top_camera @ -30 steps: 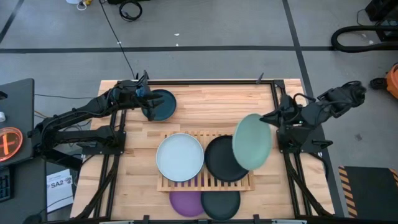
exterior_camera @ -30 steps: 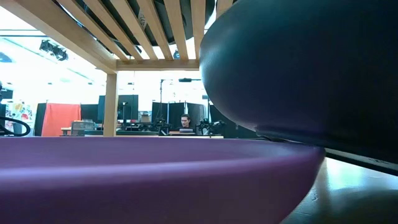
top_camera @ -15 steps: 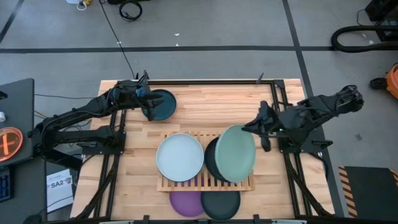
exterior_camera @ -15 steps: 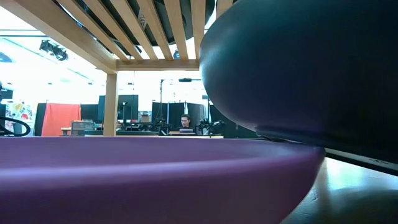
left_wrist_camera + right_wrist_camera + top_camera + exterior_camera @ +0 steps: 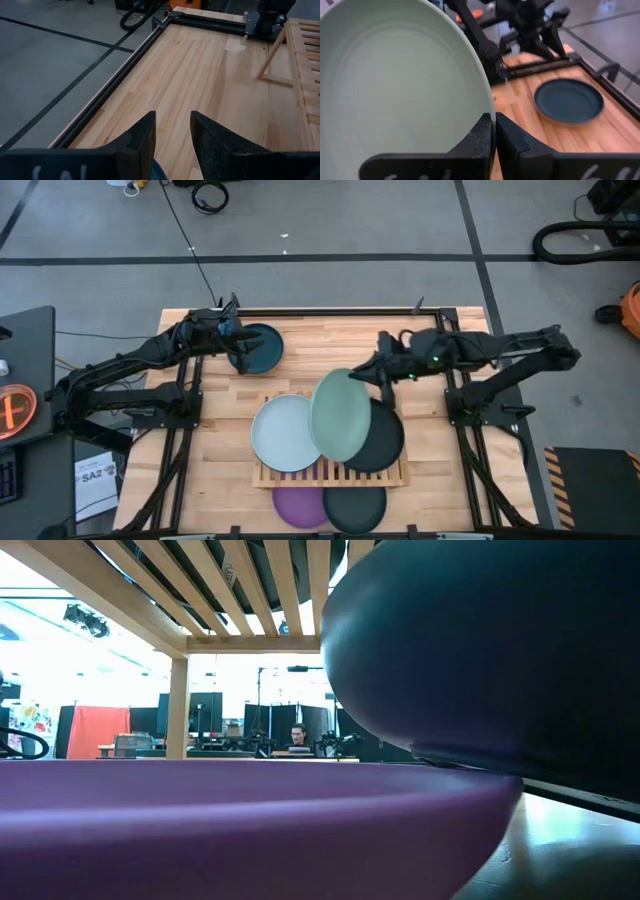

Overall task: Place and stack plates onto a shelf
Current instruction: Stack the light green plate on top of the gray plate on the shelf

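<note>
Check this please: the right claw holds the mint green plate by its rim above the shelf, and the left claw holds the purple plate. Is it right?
Not quite. The left claw is at the dark teal plate, as the high view shows; the purple plate lies under the shelf. The right claw does hold the mint green plate.

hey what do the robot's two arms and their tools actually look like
Both arms are dark, slim and jointed, on black frame bases. The left tool has two chunky matte black fingers with pale markings on the body below. The right tool looks the same, with dark cables near its wrist.
</note>
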